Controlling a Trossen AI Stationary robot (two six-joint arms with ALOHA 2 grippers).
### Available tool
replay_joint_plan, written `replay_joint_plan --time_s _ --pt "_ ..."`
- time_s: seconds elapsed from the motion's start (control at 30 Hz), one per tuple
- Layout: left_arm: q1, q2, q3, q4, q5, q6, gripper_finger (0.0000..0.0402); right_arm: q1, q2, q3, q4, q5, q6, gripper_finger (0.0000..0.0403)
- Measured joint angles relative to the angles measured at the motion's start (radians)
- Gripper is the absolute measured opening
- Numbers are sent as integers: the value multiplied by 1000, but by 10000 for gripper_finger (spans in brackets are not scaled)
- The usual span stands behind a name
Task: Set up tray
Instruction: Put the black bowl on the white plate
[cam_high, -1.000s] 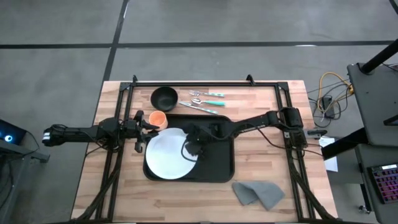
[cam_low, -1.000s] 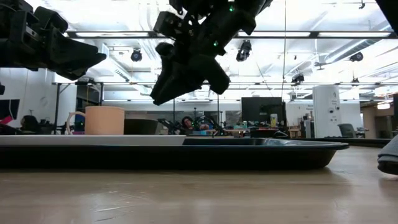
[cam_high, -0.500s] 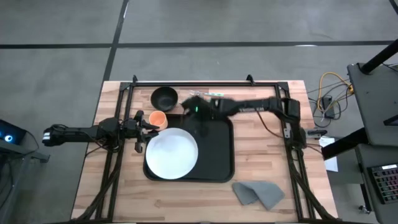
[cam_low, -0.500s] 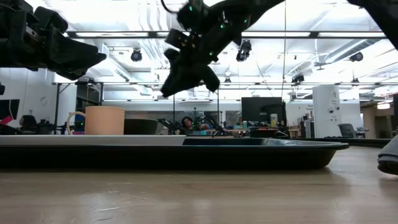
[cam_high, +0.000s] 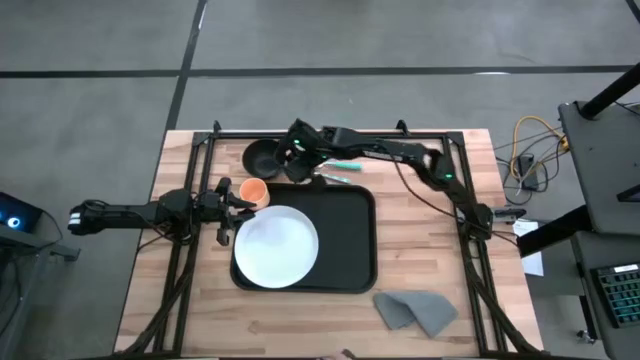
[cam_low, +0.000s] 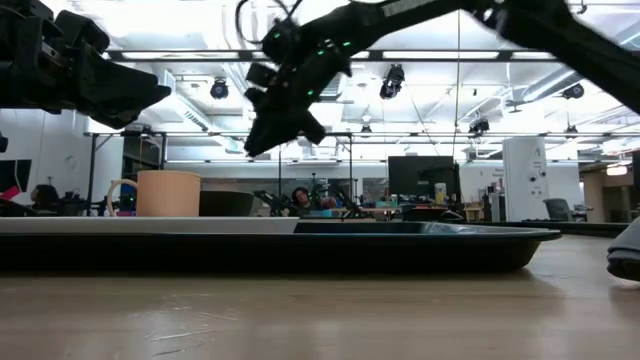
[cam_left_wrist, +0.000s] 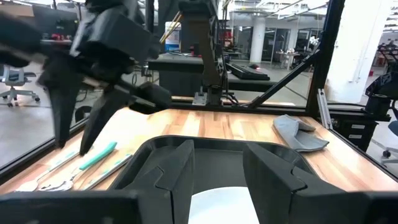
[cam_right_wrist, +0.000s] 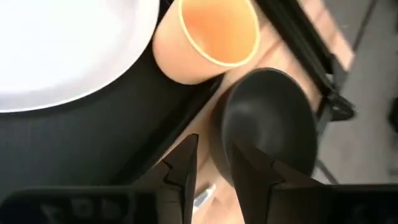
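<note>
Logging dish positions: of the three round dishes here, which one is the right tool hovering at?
The small black bowl, off the tray at the table's far side. The right tool is at its rim; the orange cup and white plate lie farther.

We see a grey concrete floor (cam_high: 100, 60) crossed by dark seams around the wooden table (cam_high: 420, 275). Beyond it, an open workshop with bright ceiling lights (cam_low: 220, 88), desks, a dark monitor (cam_low: 414, 178) and white columns (cam_left_wrist: 357, 43).
</note>
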Motion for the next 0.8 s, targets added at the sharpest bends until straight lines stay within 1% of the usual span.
replay_joint_plan --time_s 0.1,0.13,0.2,0.27,0.6,0.8 --pt "0 0 0 0 0 0 118 -13 109 188 -170 4 -51 86" --pt "0 0 0 0 0 0 118 -17 118 187 -162 4 -60 87" --pt "0 1 0 0 1 0 118 -27 95 118 -106 3 -69 86" --pt "0 1 0 -2 1 0 118 -34 81 94 -81 -9 -83 85" --pt "0 1 0 0 0 0 118 -54 72 100 -30 -13 -59 89" --pt "0 3 0 0 0 0 118 -54 89 99 9 -14 -56 82"
